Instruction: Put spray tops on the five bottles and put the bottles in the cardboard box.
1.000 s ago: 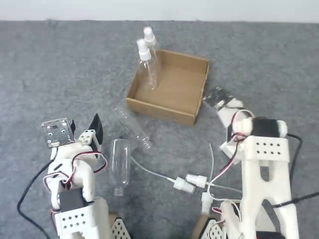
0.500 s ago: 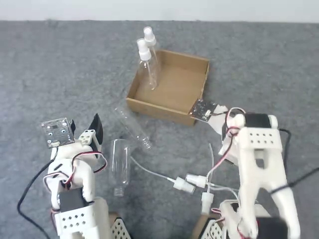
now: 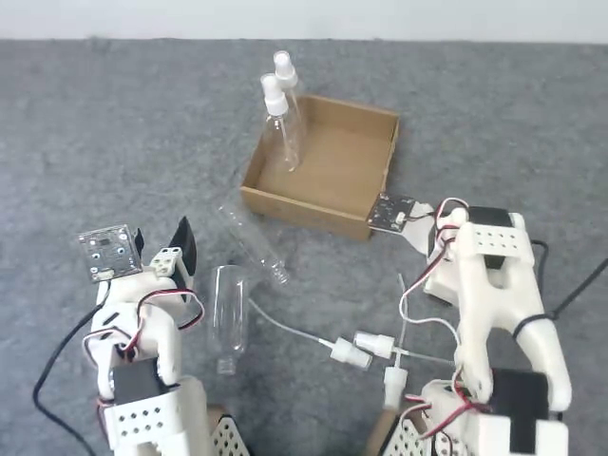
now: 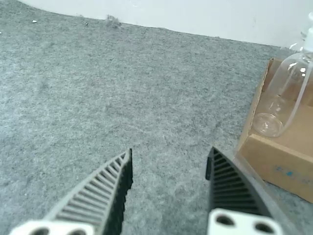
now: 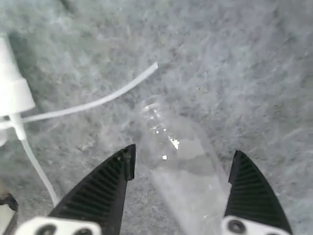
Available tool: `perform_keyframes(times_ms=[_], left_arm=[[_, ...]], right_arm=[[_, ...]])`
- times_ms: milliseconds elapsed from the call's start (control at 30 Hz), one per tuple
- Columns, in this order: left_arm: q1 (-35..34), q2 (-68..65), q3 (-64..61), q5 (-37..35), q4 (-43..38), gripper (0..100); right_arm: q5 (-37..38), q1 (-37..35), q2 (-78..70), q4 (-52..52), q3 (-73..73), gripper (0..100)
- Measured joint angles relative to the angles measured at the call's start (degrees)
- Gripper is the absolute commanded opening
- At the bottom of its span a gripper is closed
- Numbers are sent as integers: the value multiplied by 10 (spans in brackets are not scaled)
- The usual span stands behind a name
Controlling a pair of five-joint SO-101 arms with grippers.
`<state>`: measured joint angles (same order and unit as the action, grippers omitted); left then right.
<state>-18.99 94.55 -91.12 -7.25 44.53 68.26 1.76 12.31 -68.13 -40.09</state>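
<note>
My left gripper (image 4: 169, 157) hangs released over open grey desk (image 4: 98, 88). To its right lie a near bottle (image 3: 231, 318) and a slanted bottle (image 3: 252, 242), both uncapped. Two capped bottles (image 3: 282, 133) stand at the far-left corner of the cardboard box (image 3: 323, 213). Loose spray tops (image 3: 351, 353) lie between the two grippers. My right gripper (image 5: 185, 155) is spread wide, straddling a third bottle (image 5: 188, 171).

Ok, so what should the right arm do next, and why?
Probably ease the right gripper down and close it on the uncapped clear bottle. Its fingers stand open on either side of the bottle, which lies on the grey carpet with its neck bare. A loose spray top lies nearby, so gripping the bottle looks like the step before capping.
</note>
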Motion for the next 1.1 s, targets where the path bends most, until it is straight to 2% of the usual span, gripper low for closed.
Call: perform_keyframes(times_ms=[300,567,833,933,1100], left_arm=[[0,0,0,0,0,231],[0,0,0,0,0,231],[0,0,0,0,0,231],[0,0,0,0,0,231],[0,0,0,0,0,231]], right_arm=[[37,40,-69,45,0,250],[38,42,-112,88,1,46],[38,43,-112,88,2,36],[2,42,-112,88,2,35],[-127,42,-113,86,21,34]])
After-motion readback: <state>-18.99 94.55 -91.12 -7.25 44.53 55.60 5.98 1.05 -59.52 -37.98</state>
